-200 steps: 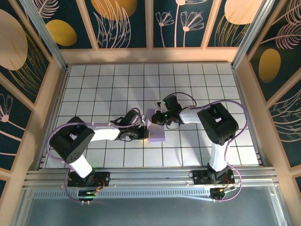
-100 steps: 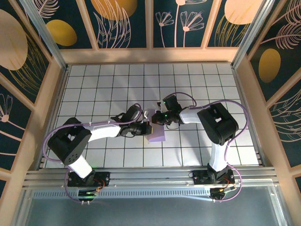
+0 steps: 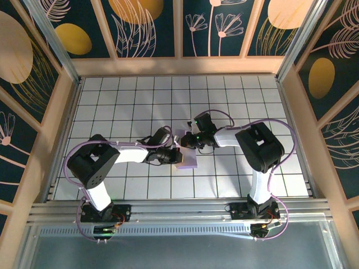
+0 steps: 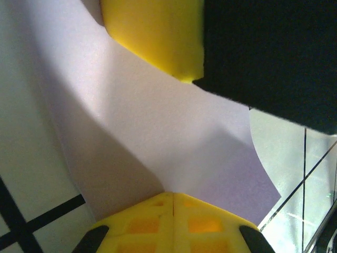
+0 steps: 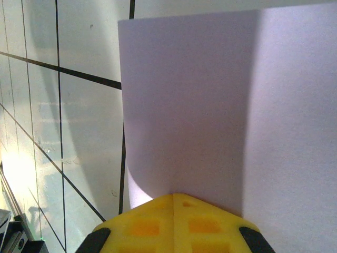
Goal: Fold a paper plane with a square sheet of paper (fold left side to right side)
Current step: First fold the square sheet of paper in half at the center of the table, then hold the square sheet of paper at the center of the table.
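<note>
- Top view is showing the sheet of paper (image 3: pixel 188 159) sitting mid-table (image 3: pixel 112 101), with the left gripper (image 3: pixel 175 156) at its left edge and the right gripper (image 3: pixel 189 140) at its far edge.
- Left wrist view is showing the left jaws shut, with their tip pressing on top of the sheet, and another yellow pad (image 4: pixel 152 37) is sitting over the sheet.
- Right wrist view is showing the right jaws shut, with their tip pressing on top of the sheet, and the sheet is lying about flat on the tiles (image 5: pixel 89 132).

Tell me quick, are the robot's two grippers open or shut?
Left gripper: shut, tip against the paper.
Right gripper: shut, tip against the paper too.
</note>
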